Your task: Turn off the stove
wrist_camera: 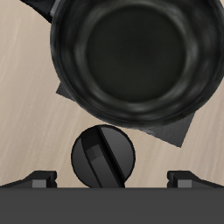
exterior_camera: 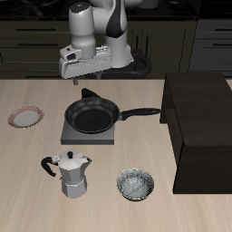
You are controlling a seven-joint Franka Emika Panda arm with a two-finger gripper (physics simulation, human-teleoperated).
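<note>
Above stove (exterior_camera: 89, 134) knob (wrist_camera: 103, 157), open end effector (wrist_camera: 112, 179)

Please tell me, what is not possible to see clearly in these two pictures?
- Stove top: in both views the frying pan covers the burner.
- Stove knob: in the exterior view it is only a small dark shape; in the wrist view its on/off marking is unreadable.
- Gripper: fingertips mostly hidden in the exterior view.
- Plate: pattern too small.

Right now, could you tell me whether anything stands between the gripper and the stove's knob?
Nothing visible does. In the wrist view the knob lies in the open between the gripper's spread fingers; the frying pan sits beyond it on the stove.
</note>
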